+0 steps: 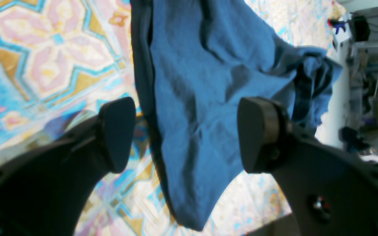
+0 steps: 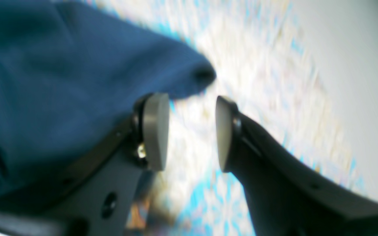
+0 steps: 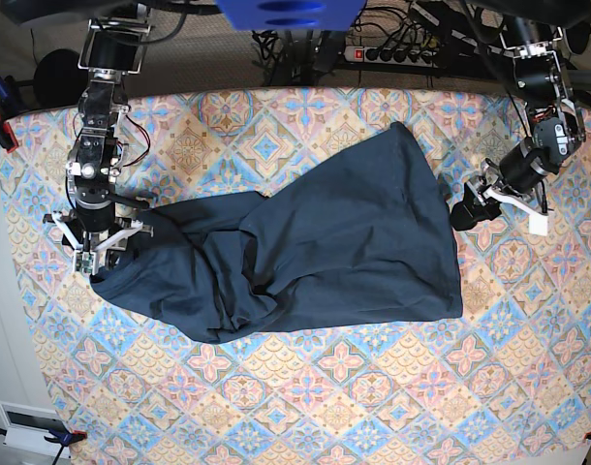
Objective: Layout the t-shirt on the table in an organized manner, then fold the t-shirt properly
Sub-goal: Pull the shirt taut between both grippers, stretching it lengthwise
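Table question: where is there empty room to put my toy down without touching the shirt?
The table has a wide bare strip of cloth along its near edge, below the t-shirt. There is also bare room along the far edge and at the right end, past the left claw. The middle is covered, and it is crowded on the left where the right claw sits at the shirt.

Beyond the far edge, dark floor with a black power strip (image 3: 404, 54) and a tangle of black cables (image 3: 441, 29). At the lower left corner, pale floor with a small white box (image 3: 29, 427). In the left wrist view, blurred, cluttered shelving (image 1: 371, 62) under even, bright light.
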Tool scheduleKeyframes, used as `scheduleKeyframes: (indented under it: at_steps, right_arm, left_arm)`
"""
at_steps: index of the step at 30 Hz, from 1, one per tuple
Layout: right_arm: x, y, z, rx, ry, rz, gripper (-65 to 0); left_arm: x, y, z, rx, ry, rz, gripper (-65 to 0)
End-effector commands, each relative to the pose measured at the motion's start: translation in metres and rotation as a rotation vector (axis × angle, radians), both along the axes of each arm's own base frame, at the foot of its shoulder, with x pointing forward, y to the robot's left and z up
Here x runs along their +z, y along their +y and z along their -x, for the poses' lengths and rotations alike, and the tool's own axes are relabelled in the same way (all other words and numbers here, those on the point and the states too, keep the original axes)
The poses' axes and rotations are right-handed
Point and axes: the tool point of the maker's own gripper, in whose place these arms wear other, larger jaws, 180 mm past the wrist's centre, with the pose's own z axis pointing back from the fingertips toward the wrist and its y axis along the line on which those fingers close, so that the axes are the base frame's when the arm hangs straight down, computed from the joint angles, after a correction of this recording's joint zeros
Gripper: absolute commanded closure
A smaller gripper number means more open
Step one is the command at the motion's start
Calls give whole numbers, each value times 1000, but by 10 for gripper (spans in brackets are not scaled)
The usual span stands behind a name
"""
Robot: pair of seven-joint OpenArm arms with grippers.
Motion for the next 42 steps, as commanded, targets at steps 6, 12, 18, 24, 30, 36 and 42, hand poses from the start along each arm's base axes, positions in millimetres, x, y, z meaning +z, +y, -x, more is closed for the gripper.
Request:
scheduleKeyframes:
  at_steps: [6,12,18,24,30,36,42]
  right_arm:
    - [13,-4,-3,1,-38,19,-224]
    - [4,-4,5,1,-14,19,-224]
    - [4,-4,5,1,-14,19,-224]
    - [4,-4,5,1,-14,19,-224]
    - [4,-4,5,1,-14,19,-224]
    - [4,-4,5,1,-14,19,-224]
    - [0,12,2,43,-3,15,-224]
  left_arm:
    - [-20,-23,-3,-91,44,-69,-479]
    - [-43,-24,-6,-53,101,-10,-479]
    - [-45,-32,-5,-57,101,10,-320]
    - [-43,-32,-8,-54,93,11,-33]
    - [-33,-30,-17,-58,66,5,0]
    - [14,-21,-20,-39,-69,-9,0]
    - [46,0,-14,-78,-103,-52,0]
